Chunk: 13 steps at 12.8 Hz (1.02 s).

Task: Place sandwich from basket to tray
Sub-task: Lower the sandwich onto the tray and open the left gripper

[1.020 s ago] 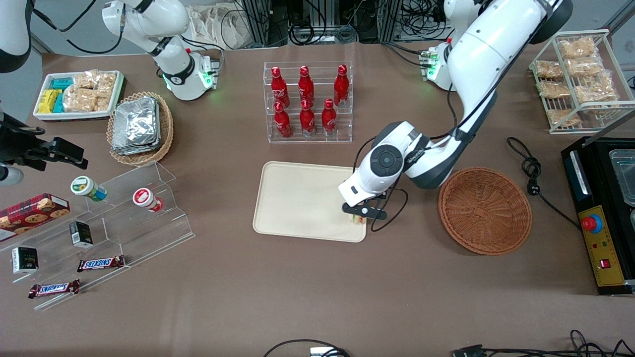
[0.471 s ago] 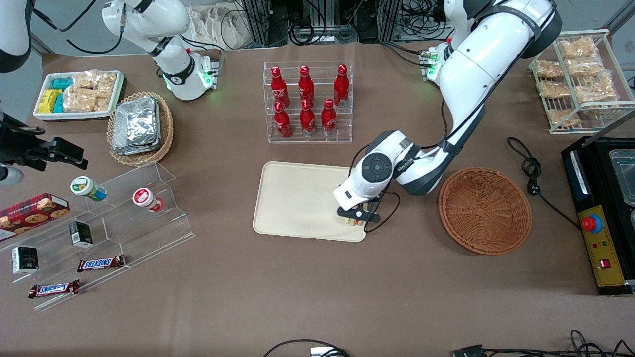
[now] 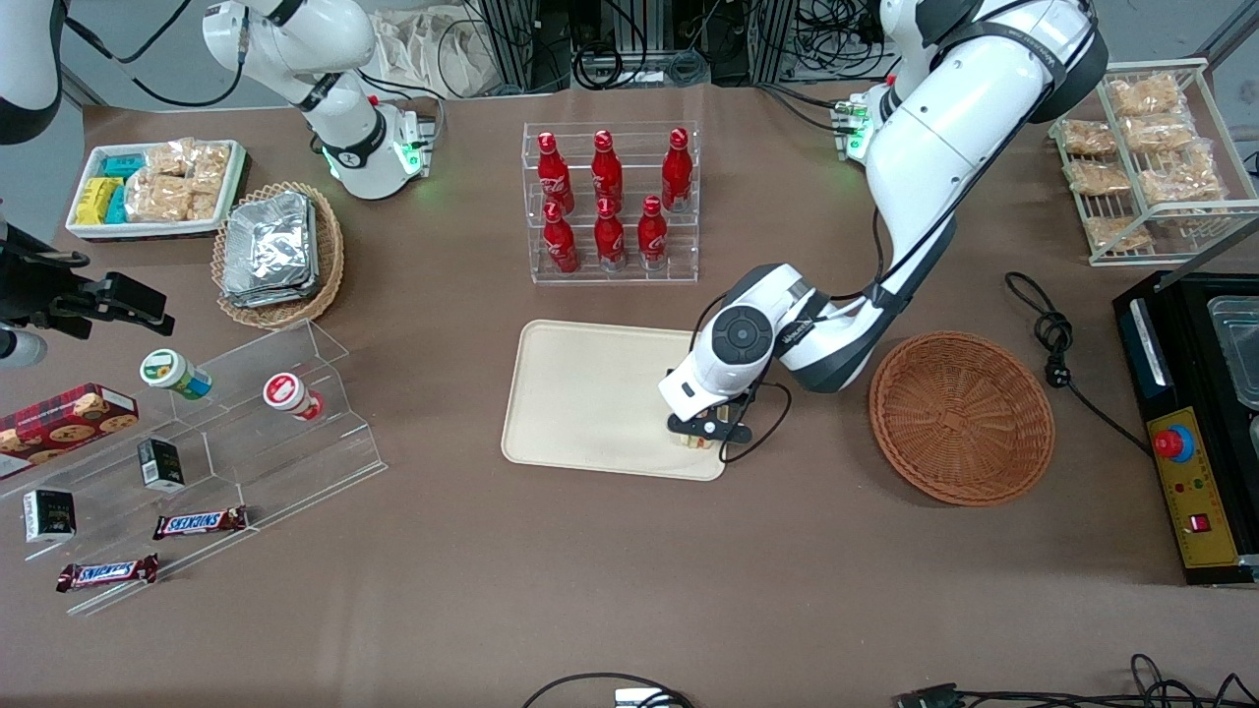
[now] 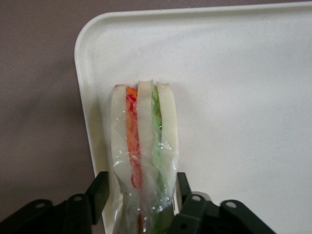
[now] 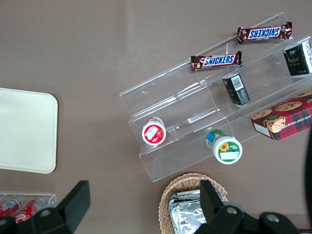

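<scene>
Cream-beige tray (image 3: 590, 393): wrapped sandwich (image 4: 144, 161) is upright between the opening gripper (image 3: 705, 433) jaws at its corner nearest the empty wicker basket (image 3: 961, 417).

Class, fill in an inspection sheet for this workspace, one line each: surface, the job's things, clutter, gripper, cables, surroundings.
Surface: brown table, no spills seen.
Job's things: sandwich in clear wrap, on the tray near its corner; basket beside the tray holds nothing.
Clutter: rack of red bottles; clear stepped shelf with cups, small boxes and chocolate bars; foil packs in a tan basket; wire rack of snack packets.
Gripper: gripper opening to let go of the sandwich, low over the tray.
Cables: black power cord on the table next to the basket.
Surroundings: black machine with red button at the working arm's end.
</scene>
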Each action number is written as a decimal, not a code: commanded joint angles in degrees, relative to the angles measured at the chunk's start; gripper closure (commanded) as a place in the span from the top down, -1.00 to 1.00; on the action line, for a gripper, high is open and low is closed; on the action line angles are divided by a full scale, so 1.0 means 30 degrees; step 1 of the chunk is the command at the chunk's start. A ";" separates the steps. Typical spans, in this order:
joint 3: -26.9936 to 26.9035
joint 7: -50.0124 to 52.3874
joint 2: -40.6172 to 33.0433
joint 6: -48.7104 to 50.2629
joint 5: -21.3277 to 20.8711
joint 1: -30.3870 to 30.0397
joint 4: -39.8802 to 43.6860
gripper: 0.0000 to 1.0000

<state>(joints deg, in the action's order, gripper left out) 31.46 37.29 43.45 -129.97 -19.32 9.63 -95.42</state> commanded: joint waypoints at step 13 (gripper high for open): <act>0.0002 -0.3567 -0.8622 1.2815 0.1045 -0.3701 0.4583 1.00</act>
<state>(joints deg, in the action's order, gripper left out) 31.36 32.61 21.47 -95.85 -18.68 2.43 -83.24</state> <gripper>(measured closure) 0.000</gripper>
